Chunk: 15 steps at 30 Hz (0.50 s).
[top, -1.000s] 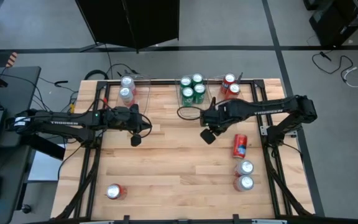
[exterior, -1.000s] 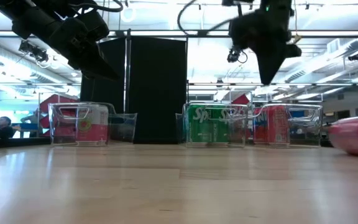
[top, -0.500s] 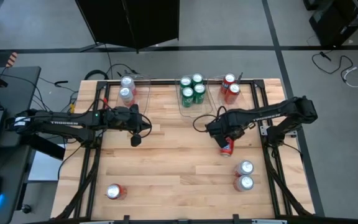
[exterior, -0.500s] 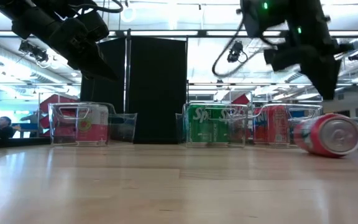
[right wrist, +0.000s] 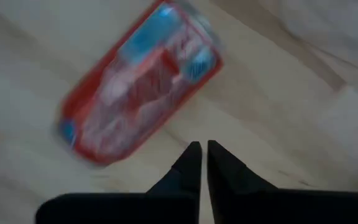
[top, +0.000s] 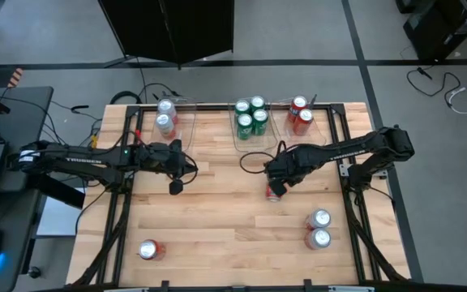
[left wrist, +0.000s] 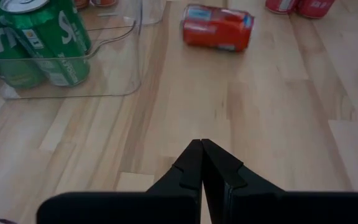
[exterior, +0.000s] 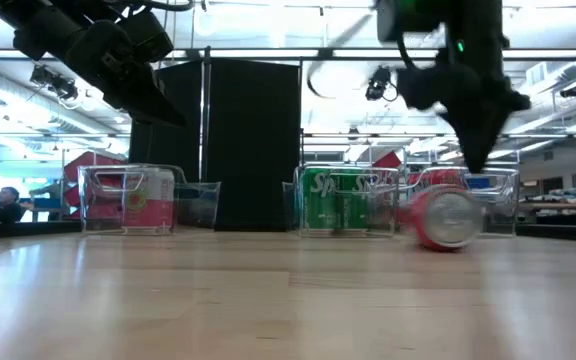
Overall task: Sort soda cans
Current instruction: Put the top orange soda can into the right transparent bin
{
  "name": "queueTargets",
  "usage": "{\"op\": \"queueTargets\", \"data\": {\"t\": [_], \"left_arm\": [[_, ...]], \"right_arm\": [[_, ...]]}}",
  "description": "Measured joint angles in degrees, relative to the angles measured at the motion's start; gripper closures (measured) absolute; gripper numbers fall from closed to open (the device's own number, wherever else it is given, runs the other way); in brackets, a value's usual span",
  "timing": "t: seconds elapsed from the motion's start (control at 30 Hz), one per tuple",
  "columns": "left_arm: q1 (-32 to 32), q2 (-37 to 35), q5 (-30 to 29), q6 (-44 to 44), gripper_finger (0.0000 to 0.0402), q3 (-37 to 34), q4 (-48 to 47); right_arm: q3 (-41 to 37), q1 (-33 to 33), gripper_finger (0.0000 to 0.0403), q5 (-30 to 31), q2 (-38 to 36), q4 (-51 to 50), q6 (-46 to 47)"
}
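Observation:
A red can [right wrist: 138, 93] lies on its side on the bare wood near the table's middle [top: 274, 195], its silver end toward the near edge [exterior: 446, 218]. My right gripper [right wrist: 201, 148] is shut and points down just above and beside it [exterior: 475, 165]. My left gripper [left wrist: 202, 144] is shut and hangs over the table's left half [top: 174, 187], touching nothing. Silver cans [top: 165, 116], green cans [top: 250, 116] and red cans [top: 301, 113] stand in three clear bins along the far edge. Two cans [top: 319, 228] stand near the right edge, and one more [top: 148, 250] sits near the front left. My right gripper comes at the lying red can from above, its shut fingertips [right wrist: 194, 152] close by the can's side wall [right wrist: 166, 121]. The can rests on the table along its side. Whether the fingertips touch it, I cannot tell.
The three clear bins [top: 237, 134] line the far edge. Black cables loop from both arms over the table's middle. Bare wood lies between the two grippers and along the near edge. A laptop and a mouse sit off the table's left side.
My right gripper came down toward the lying red can on the right, then swept back toward the table's left. The can moved along the table with it, from near the right edge toward the middle, and turned its silver end toward the near edge.

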Motion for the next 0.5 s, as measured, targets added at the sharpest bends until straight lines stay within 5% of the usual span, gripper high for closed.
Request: {"op": "queueTargets", "data": {"t": [0.13, 0.3, 0.5], "left_arm": [[-0.45, 0.0, -0.27, 0.0, 0.039, 0.0, 0.01], [-0.45, 0.0, -1.25, 0.63, 0.039, 0.0, 0.05], [-0.45, 0.0, -1.5, 1.54, 0.039, 0.0, -0.15]], "right_arm": [[3.56, 2.25, 0.0352, 0.03, 0.04, 6.67, 3.96], [1.89, 5.39, 0.0295, 2.03, 2.06, 31.8, 0.89], [3.62, 5.33, 0.0313, 2.13, 13.95, 42.26, -3.84]]}}
